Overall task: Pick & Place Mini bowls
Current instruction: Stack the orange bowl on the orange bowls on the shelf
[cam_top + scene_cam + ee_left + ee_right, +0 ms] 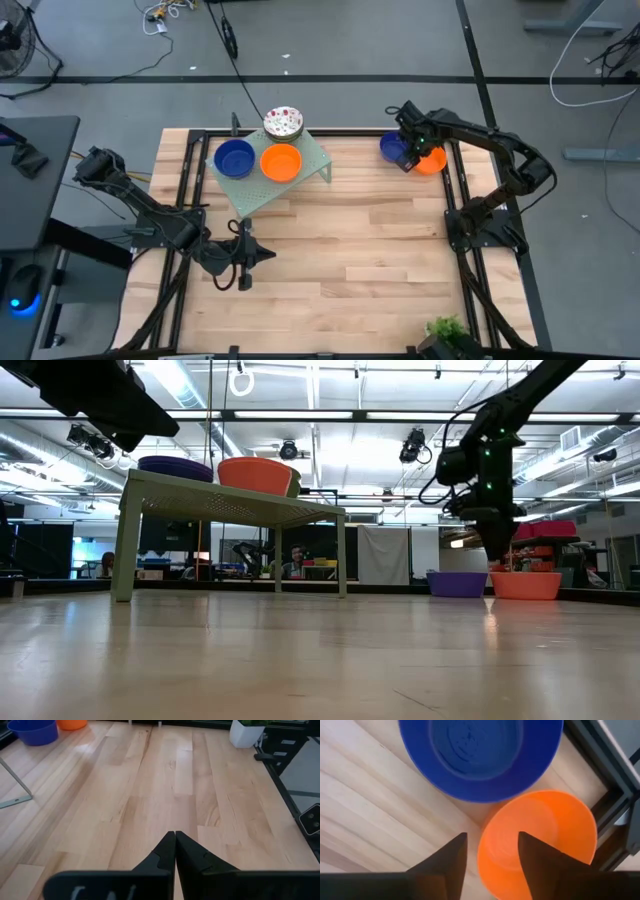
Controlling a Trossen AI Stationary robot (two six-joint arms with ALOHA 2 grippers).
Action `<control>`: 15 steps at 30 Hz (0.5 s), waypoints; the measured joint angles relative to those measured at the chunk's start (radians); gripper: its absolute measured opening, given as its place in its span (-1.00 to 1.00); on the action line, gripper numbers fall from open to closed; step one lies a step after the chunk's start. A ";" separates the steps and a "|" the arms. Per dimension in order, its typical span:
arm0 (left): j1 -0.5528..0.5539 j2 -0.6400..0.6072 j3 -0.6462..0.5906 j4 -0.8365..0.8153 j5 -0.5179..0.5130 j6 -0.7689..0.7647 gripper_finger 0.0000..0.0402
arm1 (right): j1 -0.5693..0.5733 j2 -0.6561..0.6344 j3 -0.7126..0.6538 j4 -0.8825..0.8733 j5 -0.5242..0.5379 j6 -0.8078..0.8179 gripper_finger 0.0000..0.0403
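Hovered with right gripper spread, straddling near rim of orange bowl; blue bowl lay touching at eleven o'clock. Left gripper pressed together, waiting.

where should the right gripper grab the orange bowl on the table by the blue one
Take the orange bowl by its thin rim, coming straight down from above: it sits upright and open. The right gripper is open with the near rim between its fingers. Pick the side away from the blue bowl, which sits close against it.
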 joint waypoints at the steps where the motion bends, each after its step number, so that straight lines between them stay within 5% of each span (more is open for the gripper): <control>1: 0.000 0.000 0.000 0.000 0.000 0.000 -0.92 | 0.000 0.000 -0.003 0.001 0.000 0.005 -0.08; 15: 0.000 0.000 0.000 0.000 -0.001 0.000 -0.92 | 0.001 0.000 -0.012 0.038 0.017 -0.033 -0.27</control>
